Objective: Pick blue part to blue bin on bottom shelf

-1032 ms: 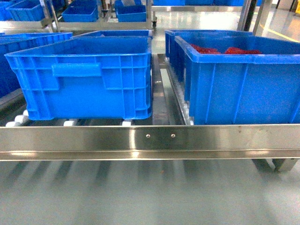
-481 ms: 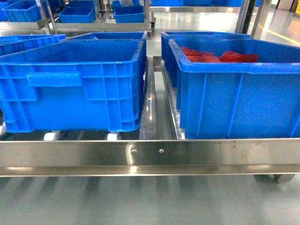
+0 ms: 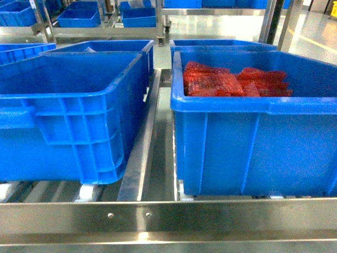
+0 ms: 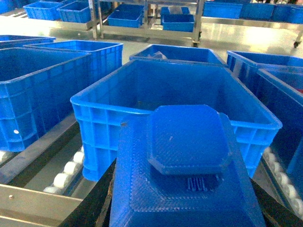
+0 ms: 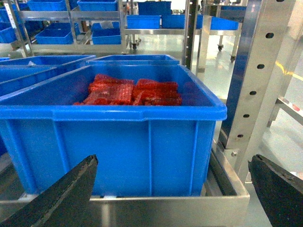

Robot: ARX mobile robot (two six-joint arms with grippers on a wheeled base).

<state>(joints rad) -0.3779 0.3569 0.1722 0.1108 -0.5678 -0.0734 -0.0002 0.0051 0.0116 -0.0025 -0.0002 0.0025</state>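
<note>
I have the blue part, a ribbed printed plastic block with an octagonal raised top [image 4: 187, 142], clamped in my left end effector [image 4: 184, 208], hovering just in front of the empty blue plastic bin with ribbed walls [image 4: 175, 90] on the bottom shelf's steel roller rails [image 4: 66, 172]. Pickup looks done; the drop remains. My right end effector [image 5: 175, 189] is spread wide, empty, facing the bin of red mesh-textured packets [image 5: 135, 92].
</note>
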